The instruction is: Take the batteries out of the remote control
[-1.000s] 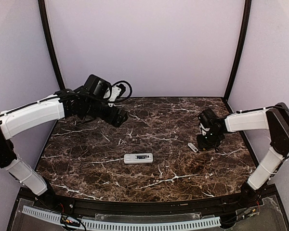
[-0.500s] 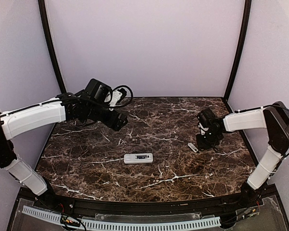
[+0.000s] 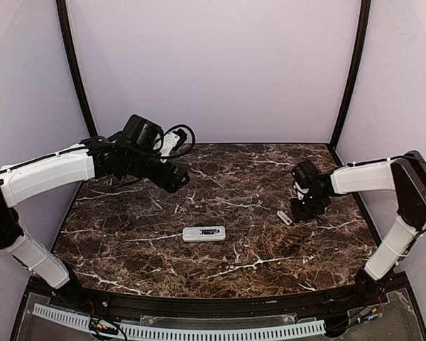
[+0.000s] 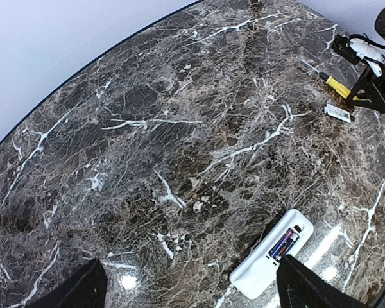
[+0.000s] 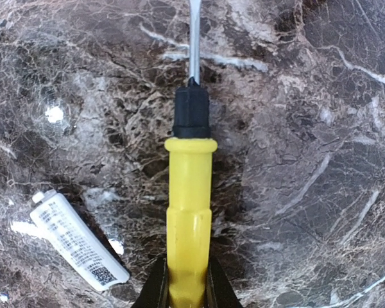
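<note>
The white remote control [image 3: 204, 234] lies flat at the table's middle front, compartment face up. It also shows in the left wrist view [image 4: 271, 253], where a dark purplish-blue battery [image 4: 282, 244] lies in the open compartment; a reddish one cannot be made out. My left gripper [image 3: 174, 177] hangs above the far left of the table, well away from the remote, its fingers [image 4: 83, 290] spread wide and empty. My right gripper [image 3: 302, 207] is shut on the yellow screwdriver [image 5: 188, 212] at the right side of the table.
A small flat grey cover [image 3: 285, 217] with a printed label lies just left of the right gripper; it also shows in the right wrist view [image 5: 77, 240] and the left wrist view [image 4: 337, 112]. Purple walls and black posts bound the marble table [image 3: 255, 177].
My left gripper has drifted slightly between frames, staying over the far left. The right gripper, remote and cover have not moved.
</note>
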